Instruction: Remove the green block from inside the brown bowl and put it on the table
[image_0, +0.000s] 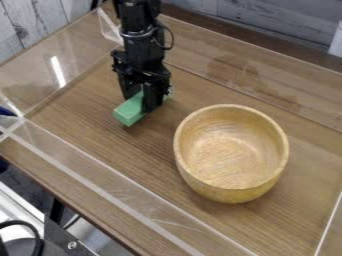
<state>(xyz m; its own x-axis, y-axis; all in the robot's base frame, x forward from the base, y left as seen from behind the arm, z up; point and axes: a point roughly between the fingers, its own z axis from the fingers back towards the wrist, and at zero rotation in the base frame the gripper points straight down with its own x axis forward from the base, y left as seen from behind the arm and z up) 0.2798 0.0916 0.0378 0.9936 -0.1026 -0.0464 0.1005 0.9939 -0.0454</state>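
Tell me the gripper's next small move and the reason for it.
Probably lower the gripper slightly, then open it to let go: the green block is between its fingers, over or on the table, well outside the brown bowl. Whether it already touches down is unclear.

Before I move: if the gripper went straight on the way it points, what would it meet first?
Probably the table: the gripper points down at it, shut on the green block, so the block would likely touch first. Any remaining gap is unclear.
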